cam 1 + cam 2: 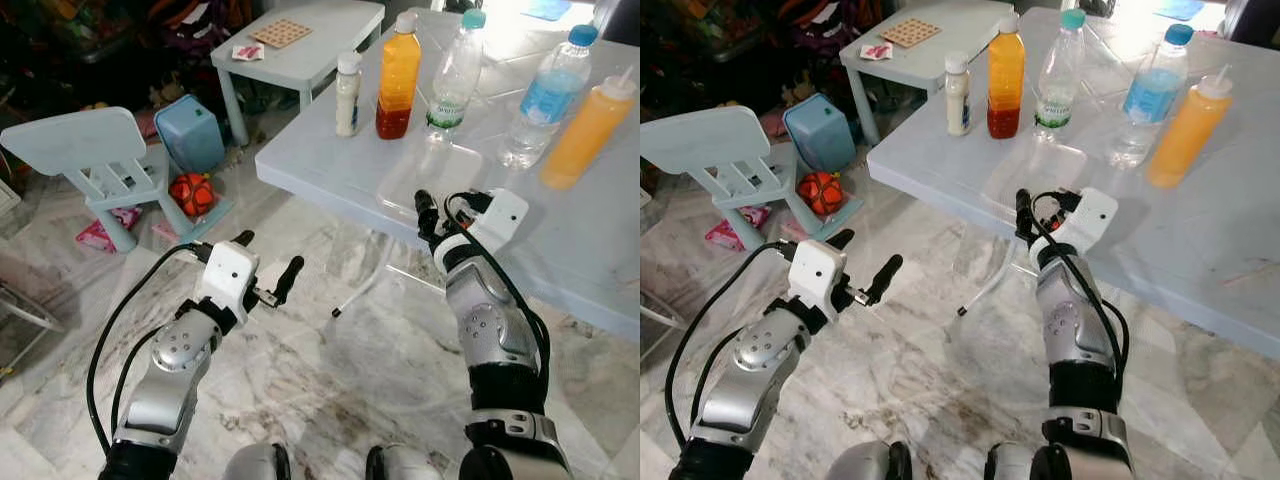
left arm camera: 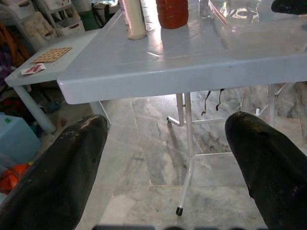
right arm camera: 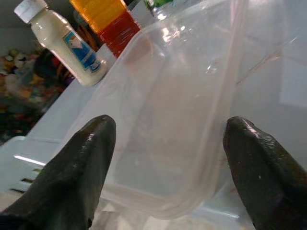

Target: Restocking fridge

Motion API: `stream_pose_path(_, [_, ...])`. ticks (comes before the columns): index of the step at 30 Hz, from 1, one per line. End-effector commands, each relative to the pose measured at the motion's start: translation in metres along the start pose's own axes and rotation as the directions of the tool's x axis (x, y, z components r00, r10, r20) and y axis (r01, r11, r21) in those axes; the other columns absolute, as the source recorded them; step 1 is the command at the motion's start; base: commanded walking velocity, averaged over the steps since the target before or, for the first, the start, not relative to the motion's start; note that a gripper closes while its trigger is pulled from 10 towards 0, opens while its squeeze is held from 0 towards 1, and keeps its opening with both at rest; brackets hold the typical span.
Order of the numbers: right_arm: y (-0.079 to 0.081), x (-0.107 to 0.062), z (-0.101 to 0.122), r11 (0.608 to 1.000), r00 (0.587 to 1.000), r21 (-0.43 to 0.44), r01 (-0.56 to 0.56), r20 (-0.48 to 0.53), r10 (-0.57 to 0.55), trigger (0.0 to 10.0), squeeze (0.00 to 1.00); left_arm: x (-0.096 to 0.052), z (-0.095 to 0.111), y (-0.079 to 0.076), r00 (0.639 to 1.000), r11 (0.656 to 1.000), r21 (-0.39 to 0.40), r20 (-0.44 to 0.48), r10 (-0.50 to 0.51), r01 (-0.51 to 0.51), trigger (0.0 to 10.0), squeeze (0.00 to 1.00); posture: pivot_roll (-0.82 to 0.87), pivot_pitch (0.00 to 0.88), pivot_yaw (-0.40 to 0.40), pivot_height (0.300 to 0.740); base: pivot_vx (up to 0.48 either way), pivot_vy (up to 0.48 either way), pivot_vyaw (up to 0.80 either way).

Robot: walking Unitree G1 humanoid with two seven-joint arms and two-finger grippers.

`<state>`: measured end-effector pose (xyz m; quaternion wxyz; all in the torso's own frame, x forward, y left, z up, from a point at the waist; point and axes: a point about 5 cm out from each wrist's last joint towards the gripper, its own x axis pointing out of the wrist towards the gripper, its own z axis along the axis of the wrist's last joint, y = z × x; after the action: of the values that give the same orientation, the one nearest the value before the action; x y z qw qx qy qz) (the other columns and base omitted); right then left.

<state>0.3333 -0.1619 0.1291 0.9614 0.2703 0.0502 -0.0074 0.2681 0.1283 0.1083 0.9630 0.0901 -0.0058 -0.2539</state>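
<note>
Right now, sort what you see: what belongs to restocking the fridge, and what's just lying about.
For the job:
- small white bottle
- orange-and-red juice bottle
- green-capped water bottle
- blue-capped water bottle
- orange squeeze bottle
- clear plastic tray, right pincer open beside it
- left pincer, open

Lying about:
- chair
- blue box
- red ball
- small table

Marble floor (image 1: 330,380), pale blue table (image 1: 330,165), kids' chair (image 1: 95,160) w/ small table (image 1: 310,40).
</note>
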Motion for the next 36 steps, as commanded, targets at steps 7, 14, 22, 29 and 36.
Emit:
stream_pose_path(7, [0.007,0.000,-0.007,0.993,0.999,0.113,-0.025,-0.040,0.030,1.8,0.00,-0.001,0.000,0.003,1.000,1.000,0.019,-0.012,0.001,-0.001,10.0,0.00,0.09,0.108,0.086,0.740,0.000,0.000,0.00])
stream_pose_path(14, [0.004,0.002,-0.007,0.990,0.999,0.138,-0.019,-0.042,0.025,0.0,0.00,-0.001,0.002,0.001,1.000,1.000,0.022,0.001,-0.012,0.012,10.0,0.00,0.09,0.104,0.087,0.740,0.000,0.000,0.00])
stream_pose_path(22, [-0.009,0.005,0.002,0.984,0.998,0.164,0.062,-0.011,-0.061,0.0,0.00,-0.001,0.004,0.001,1.000,0.999,0.030,0.008,-0.015,0.015,10.0,0.00,0.09,0.100,0.086,0.740,0.000,0.000,0.00])
stream_pose_path(29, [-0.016,0.007,0.002,0.973,0.993,0.195,0.121,-0.008,-0.121,0.0,0.00,0.000,0.004,0.001,1.000,0.999,0.030,0.010,-0.015,0.015,10.0,0.00,0.09,0.097,0.085,0.740,0.000,0.000,0.00])
stream_pose_path(36, [-0.022,0.009,0.003,0.962,0.987,0.219,0.160,-0.003,-0.163,0.0,0.00,0.001,0.004,0.003,1.000,0.999,0.033,0.012,-0.010,0.010,10.0,0.00,0.09,0.093,0.084,0.740,0.000,0.000,0.00])
